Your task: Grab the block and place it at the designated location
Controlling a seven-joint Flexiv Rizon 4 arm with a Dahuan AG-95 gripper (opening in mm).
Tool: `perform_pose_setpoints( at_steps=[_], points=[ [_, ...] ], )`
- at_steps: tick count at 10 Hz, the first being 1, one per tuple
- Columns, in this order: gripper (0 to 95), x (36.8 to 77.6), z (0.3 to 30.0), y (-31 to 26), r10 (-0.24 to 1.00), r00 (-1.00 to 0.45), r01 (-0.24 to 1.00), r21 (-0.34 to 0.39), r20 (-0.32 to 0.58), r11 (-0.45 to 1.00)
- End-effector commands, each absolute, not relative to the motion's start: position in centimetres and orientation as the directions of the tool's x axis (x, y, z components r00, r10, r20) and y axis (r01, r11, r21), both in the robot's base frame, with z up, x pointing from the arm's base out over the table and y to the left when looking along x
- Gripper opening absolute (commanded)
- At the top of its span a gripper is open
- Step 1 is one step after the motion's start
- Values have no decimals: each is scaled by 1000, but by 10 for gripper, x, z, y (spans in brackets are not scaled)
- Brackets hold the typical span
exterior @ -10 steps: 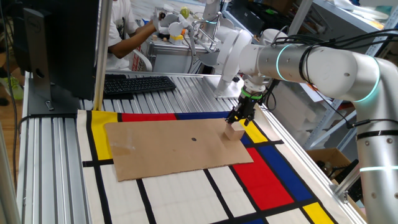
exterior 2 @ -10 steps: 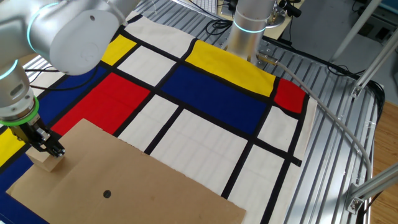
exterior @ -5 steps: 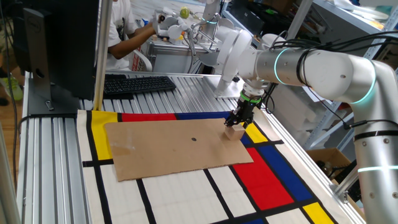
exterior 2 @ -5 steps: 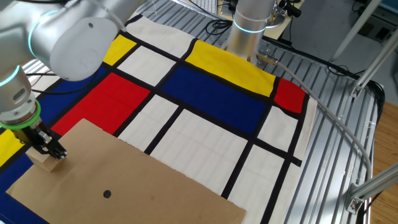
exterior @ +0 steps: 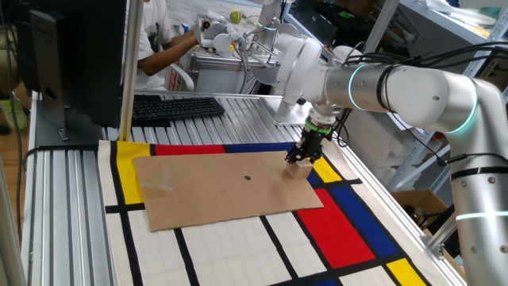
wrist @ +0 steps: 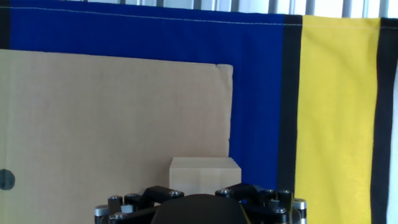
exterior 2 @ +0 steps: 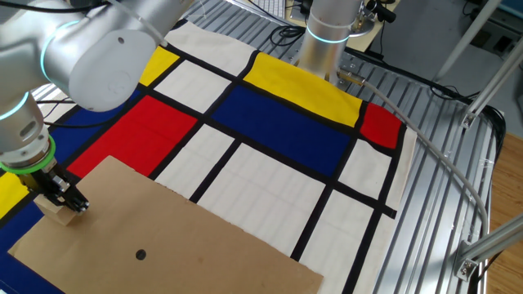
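Presently the block (exterior: 299, 168) is a small pale tan wooden cube with plain, unmarked faces, and its top face reads lighter than its sides. Being a cube, it has no long axis to report. It sits flat and upright, and in the hand view its edges (wrist: 204, 175) run square with the edges of the cardboard sheet (wrist: 112, 124).

Working left to right in the hand view: the designated location (wrist: 5, 179), a tiny dark round dot, shows at the far left edge of the frame, well apart from the block. The block stands on the sheet just inside the sheet's right edge. Beyond that edge lies a blue panel (wrist: 258, 106), then a black line, then a yellow panel (wrist: 336, 112) of the patterned mat.

In the first fixed view the dot (exterior: 247, 177) lies near the middle of the sheet (exterior: 214, 187), and the block is near the sheet's far right corner, beside the blue and yellow areas. In the other fixed view the block (exterior 2: 54, 209) is at the left of the sheet (exterior 2: 188, 237), with the dot (exterior 2: 140, 255) to its right and nearer the camera.

The gripper (exterior: 305, 151) stands directly over the block with its fingertips (exterior 2: 72, 202) down at the block's top. The fingers are not clamped on the cube, but whether they are set apart around it cannot be told from these views; the hand view shows only the dark gripper body (wrist: 199, 208) low in the frame.
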State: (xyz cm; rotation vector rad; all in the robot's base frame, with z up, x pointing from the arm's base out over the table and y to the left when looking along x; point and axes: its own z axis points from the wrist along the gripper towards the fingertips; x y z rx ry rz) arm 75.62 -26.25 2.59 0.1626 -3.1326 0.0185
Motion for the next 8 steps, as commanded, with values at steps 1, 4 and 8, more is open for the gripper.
perform_pose_setpoints(
  at_steps=[1,4,8],
  points=[
    [950,755,25,-263,-106,-994,-107,-12,6,994],
    [950,754,23,-268,-113,-994,-113,-13,6,993],
    [950,753,23,-271,-121,-993,-121,-21,6,992]
  ],
)
